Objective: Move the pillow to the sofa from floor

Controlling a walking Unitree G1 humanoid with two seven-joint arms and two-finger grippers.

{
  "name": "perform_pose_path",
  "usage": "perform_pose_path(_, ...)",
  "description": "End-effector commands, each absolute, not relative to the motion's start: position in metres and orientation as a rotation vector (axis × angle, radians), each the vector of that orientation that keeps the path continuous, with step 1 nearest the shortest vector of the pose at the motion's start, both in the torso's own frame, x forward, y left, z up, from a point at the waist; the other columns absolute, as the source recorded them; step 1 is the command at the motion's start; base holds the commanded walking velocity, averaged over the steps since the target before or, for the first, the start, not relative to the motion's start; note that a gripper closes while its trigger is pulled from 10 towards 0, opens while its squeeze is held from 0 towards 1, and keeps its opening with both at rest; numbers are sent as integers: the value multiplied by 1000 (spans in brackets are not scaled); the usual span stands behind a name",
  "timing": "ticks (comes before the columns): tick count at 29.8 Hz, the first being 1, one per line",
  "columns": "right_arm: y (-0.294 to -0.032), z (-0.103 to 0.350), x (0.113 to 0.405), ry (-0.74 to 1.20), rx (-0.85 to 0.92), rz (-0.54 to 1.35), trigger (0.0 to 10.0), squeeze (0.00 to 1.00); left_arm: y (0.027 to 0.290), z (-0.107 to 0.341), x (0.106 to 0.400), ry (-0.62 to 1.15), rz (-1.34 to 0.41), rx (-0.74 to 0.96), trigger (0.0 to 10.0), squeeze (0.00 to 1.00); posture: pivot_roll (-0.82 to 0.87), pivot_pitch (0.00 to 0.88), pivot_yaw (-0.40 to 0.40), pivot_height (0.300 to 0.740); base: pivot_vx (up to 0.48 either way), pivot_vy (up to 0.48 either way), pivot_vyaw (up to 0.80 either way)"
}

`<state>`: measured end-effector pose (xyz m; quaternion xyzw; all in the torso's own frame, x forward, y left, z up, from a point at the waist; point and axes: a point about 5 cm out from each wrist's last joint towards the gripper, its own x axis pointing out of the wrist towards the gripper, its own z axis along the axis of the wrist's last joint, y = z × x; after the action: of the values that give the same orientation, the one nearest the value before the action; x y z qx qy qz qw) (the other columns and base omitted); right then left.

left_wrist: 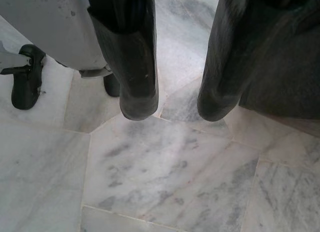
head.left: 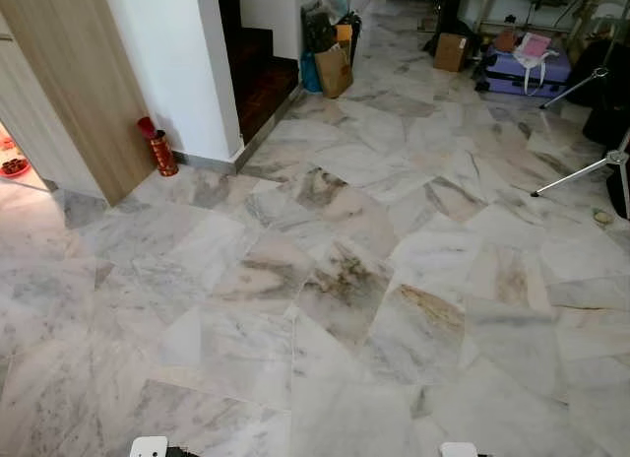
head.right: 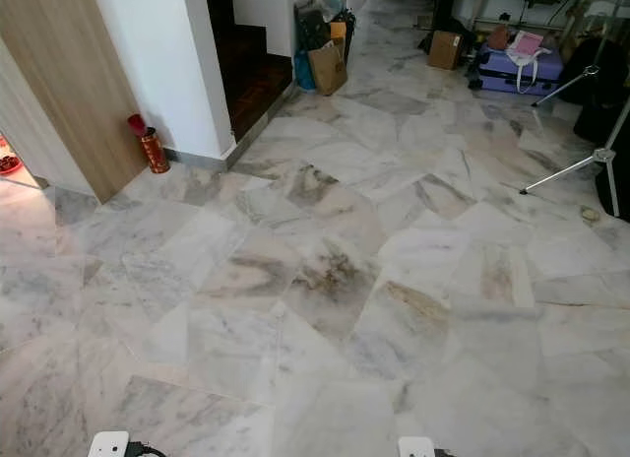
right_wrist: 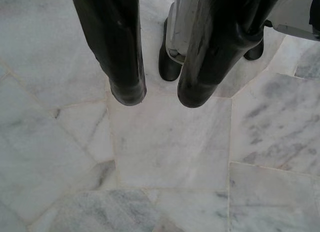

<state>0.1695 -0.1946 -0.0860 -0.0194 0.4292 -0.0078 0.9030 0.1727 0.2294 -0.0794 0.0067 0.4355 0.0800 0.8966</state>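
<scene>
Both arms hang down, left end effector point(left_wrist: 172, 104) and right end effector point(right_wrist: 161, 94) parted, holding nothing.

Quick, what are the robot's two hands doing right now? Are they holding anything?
Left gripper: open, holding nothing, pointing down at the marble floor.
Right gripper: open, holding nothing, also over the floor.
</scene>
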Motion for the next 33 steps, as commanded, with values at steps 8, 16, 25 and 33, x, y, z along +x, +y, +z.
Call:
perform_pose_path(8,-193,-74,200,882,33,-24,10000,0,239,-88,145,959,199,57,10000,0,86,46,-76,740,0,0,0)
perform_pose_path(16,-193,-74,201,883,38,-23,10000,0,240,-87,147,942,215,60,10000,0,87,45,-76,740,0,0,0)
perform_pose_path(25,-185,-75,200,890,73,-36,10000,0,238,-76,170,840,111,148,10000,0,95,52,-33,740,0,0,0)
perform_pose_path(33,-181,-79,195,900,110,-61,10000,0,233,-70,183,797,30,177,10000,0,79,57,-4,740,0,0,0)
